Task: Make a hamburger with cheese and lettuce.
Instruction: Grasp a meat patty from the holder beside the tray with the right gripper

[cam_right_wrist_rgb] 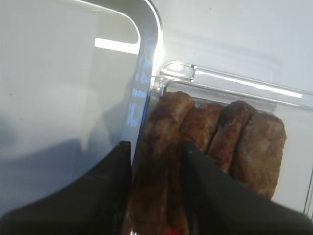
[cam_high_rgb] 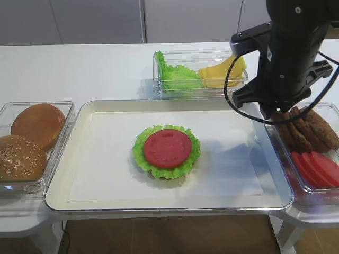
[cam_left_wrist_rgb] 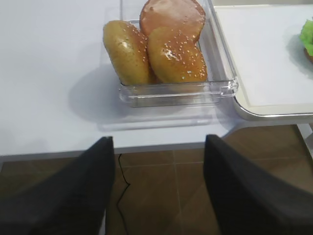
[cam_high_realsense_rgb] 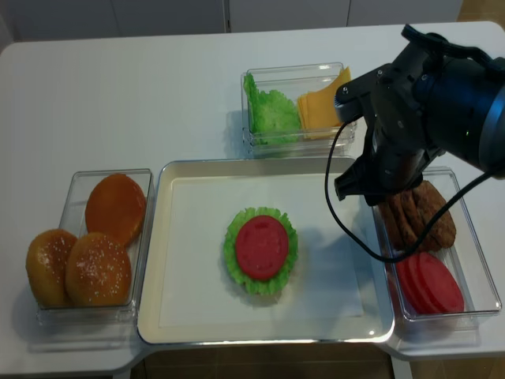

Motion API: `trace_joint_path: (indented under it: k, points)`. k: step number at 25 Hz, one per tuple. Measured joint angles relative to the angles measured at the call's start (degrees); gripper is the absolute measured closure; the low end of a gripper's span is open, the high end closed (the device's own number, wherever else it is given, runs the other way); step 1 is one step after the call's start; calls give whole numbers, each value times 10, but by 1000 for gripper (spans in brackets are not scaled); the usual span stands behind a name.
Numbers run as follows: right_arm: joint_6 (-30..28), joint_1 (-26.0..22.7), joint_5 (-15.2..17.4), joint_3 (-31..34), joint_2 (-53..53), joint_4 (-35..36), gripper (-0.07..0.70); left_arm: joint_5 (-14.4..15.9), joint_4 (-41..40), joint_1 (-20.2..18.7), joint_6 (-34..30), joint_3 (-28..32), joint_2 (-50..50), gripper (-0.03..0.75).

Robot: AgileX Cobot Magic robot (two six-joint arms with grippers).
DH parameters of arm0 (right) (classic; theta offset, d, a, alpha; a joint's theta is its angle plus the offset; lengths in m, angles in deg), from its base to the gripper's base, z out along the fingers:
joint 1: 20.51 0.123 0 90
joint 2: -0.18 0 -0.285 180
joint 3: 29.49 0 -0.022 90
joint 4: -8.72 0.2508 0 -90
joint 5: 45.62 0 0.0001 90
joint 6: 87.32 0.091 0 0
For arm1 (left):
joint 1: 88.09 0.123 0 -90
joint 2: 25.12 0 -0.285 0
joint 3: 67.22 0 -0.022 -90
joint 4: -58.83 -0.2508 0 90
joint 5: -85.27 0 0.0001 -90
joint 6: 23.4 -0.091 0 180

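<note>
- We see a white tabletop [cam_high_rgb: 95,69] carrying a metal tray [cam_high_rgb: 79,124], with pale cabinet fronts [cam_high_rgb: 95,21] behind and brown floor tiles [cam_left_wrist_rgb: 161,196] below.
- The hamburger [cam_high_rgb: 167,151], lettuce under a tomato slice, sits at the tray's middle.
- Behind the tray, a clear bin holds the cheese [cam_high_rgb: 222,71] beside loose lettuce [cam_high_rgb: 175,74].
- Left of the tray lie the buns [cam_high_rgb: 32,140].
- Right of the tray, the right hand [cam_right_wrist_rgb: 156,152] is clenched on a brown patty [cam_right_wrist_rgb: 164,142].
- The left hand [cam_left_wrist_rgb: 159,147] hangs released off the tabletop's front edge.
</note>
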Motion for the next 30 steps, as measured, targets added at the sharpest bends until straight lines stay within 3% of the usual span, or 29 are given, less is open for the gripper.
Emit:
trace_joint_path:
  k: [5,13,24,30]
  points:
    - [1,0,0,0,-3,0,377,0,0,0,0,0,0,283]
    - [2,1,-1,-1,-3,0,493,0,0,0,0,0,0,283]
    - [2,1,10,-19,-2,0,494,0,0,0,0,0,0,283]
    - [2,1,43,-54,4,6,494,0,0,0,0,0,0,283]
